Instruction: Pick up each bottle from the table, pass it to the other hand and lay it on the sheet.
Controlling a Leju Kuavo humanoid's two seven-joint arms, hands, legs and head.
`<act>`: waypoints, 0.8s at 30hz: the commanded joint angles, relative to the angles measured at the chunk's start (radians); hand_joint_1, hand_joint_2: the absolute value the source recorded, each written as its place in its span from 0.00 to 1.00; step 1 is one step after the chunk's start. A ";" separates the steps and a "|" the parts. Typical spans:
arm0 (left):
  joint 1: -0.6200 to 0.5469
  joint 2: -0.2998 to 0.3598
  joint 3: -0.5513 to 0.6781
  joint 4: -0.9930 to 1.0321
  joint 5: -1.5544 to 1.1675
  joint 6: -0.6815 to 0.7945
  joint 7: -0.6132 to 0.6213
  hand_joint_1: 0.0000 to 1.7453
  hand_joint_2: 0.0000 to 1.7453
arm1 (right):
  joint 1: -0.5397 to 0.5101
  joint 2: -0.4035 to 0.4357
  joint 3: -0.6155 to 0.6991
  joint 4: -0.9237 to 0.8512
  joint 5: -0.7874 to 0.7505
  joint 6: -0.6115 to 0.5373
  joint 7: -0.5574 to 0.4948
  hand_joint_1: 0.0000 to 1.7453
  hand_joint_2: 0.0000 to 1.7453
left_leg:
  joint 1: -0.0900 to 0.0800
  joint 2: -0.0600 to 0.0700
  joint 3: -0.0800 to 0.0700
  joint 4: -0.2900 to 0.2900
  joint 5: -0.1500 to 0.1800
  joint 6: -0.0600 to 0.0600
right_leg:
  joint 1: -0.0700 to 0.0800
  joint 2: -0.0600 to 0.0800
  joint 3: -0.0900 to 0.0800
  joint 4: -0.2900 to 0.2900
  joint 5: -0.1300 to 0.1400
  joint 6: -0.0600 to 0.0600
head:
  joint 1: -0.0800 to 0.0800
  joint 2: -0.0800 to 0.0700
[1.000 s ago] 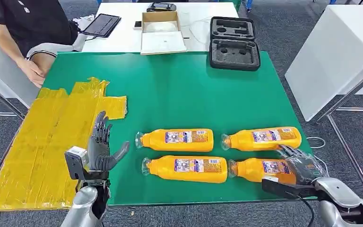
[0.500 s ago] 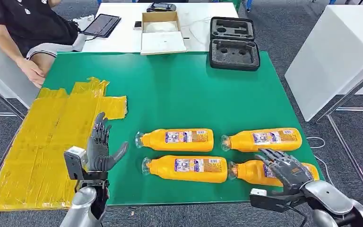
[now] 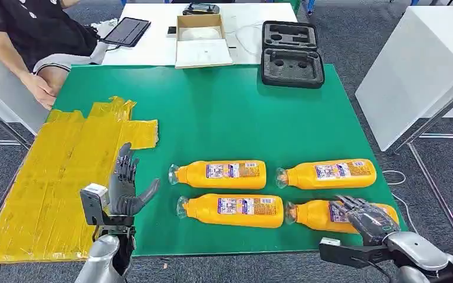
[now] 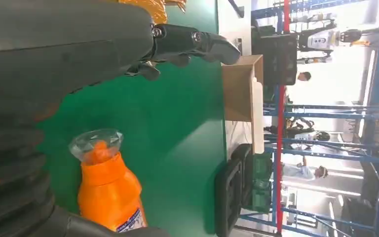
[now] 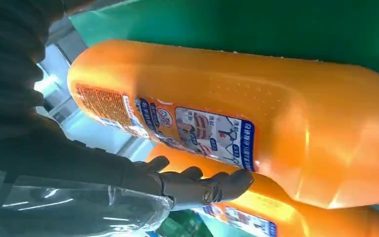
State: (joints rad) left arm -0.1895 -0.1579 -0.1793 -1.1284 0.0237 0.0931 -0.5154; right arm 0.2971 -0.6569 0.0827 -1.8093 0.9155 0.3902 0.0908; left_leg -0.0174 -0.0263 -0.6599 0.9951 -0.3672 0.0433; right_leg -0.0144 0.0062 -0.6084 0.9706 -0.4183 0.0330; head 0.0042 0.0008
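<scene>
The right hand [image 3: 370, 219] has moved level since half a second ago, staying low above the near-right bottle [image 3: 324, 213]; its fingers [image 5: 212, 186] now lie over that bottle's label end, spread and not yet wrapped round it. I judge the first grasp is about to close, with nothing lifted so far. Just past this hand lies the far-right bottle [image 3: 325, 173]. Toward the other arm lie the near-left bottle [image 3: 231, 210] and the far-left bottle [image 3: 218, 174], all four on the green table [image 3: 236, 118]. The left hand [image 3: 125, 186] stays raised and empty, fingers apart, waiting beside the yellow sheet [image 3: 59, 177], which bears no bottle yet.
</scene>
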 commanded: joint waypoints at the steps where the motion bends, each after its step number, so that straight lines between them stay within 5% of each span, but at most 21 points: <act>1: -0.037 0.008 0.009 0.094 0.003 -0.012 -0.004 0.00 1.00 | 0.032 0.021 -0.124 0.066 -0.047 0.001 -0.027 0.00 1.00 | 0.001 0.000 0.007 0.000 -0.003 -0.003 | 0.001 -0.003 0.008 -0.001 -0.003 -0.001 | 0.000 0.000; 24: -0.047 0.001 -0.005 0.146 0.005 -0.025 -0.005 0.00 1.00 | -0.011 0.102 -0.185 0.207 0.002 0.004 -0.074 0.00 1.00 | 0.002 0.001 0.008 0.000 -0.003 -0.004 | 0.003 -0.002 0.010 -0.003 -0.003 -0.002 | 0.000 0.000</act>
State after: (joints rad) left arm -0.1969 -0.1595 -0.1789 -1.0643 0.0282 0.0740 -0.5238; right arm 0.3141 -0.6424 -0.0958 -1.7010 0.9037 0.3872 0.0252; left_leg -0.0176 -0.0263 -0.6596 0.9951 -0.3673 0.0433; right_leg -0.0146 0.0063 -0.6084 0.9705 -0.4182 0.0330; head 0.0046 0.0008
